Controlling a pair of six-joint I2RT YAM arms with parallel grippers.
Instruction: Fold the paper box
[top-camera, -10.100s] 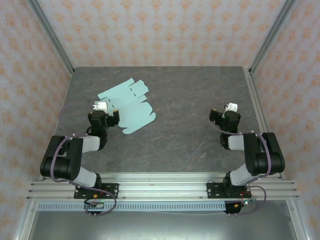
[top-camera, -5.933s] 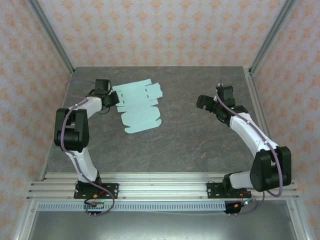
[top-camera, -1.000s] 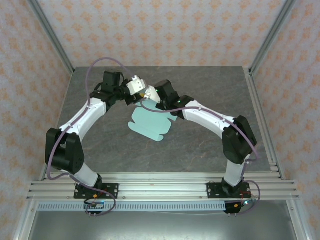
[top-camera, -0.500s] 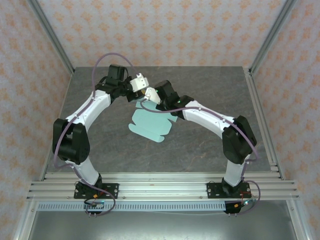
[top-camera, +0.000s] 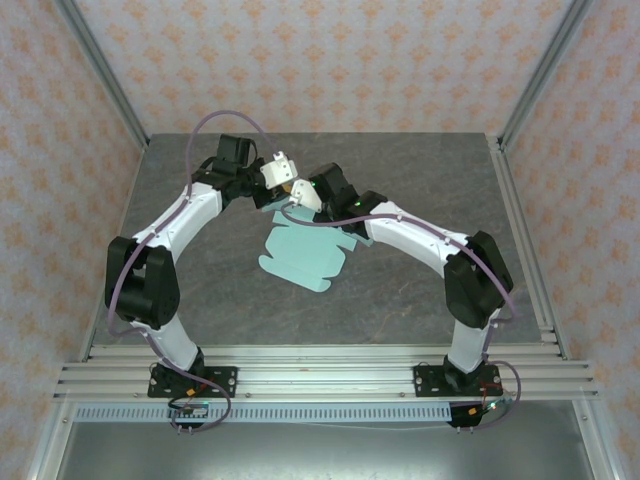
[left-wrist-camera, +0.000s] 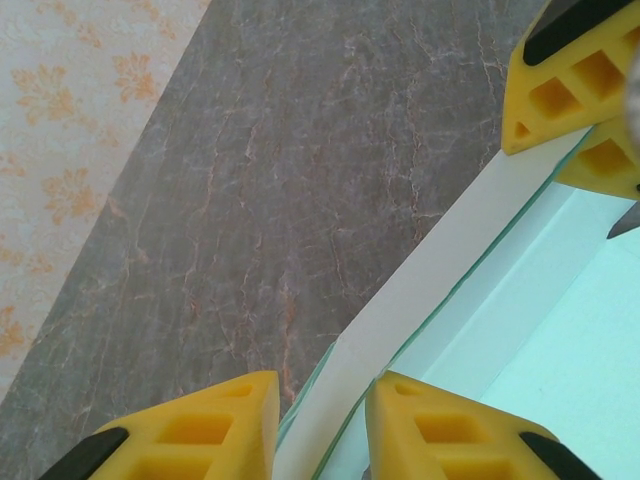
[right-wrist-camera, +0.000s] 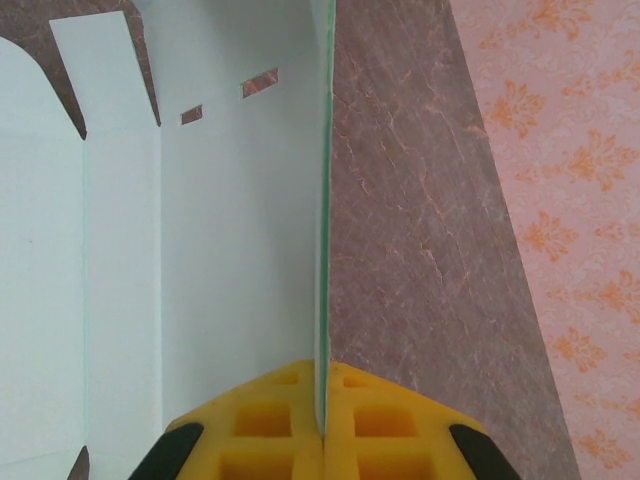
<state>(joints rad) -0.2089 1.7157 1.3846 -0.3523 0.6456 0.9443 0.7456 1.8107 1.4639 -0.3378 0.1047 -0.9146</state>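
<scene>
Fingers, top view: you have the left gripper (top-camera: 283, 178) and the right gripper (top-camera: 299, 190) tip to tip over the far edge of the paper box (top-camera: 305, 255); from up here you cannot tell how wide either stands.
Change, top view: 10 seconds back, both arms sat folded near their bases and the sheet lay flat at the far left. Now the 2 arms reach to the far middle of the table (top-camera: 430, 200), and the sheet sits more central. Against 1 second ago, your left wrist is further back and the sheet has shifted a little toward the near edge.
Box, top view: a mostly flat sheet, with rounded tabs at its near end.
Fingers, left wrist: your pads (left-wrist-camera: 200, 430) stand apart, 1 on each side of the flap (left-wrist-camera: 420, 290), with a gap between them and no clamp on it. The right arm's yellow fingers (left-wrist-camera: 560, 90) pinch the same flap at upper right.
Box, left wrist: the flap's white face tilts up off the mint panel.
Fingers, right wrist: your pads (right-wrist-camera: 260, 425) are pressed together on the flap's edge.
Box, right wrist: the flap stands upright with the panels spread flat to its left. 2 slots (right-wrist-camera: 260, 82) show the table through, and the patterned wall (right-wrist-camera: 570, 150) lies to the right.
</scene>
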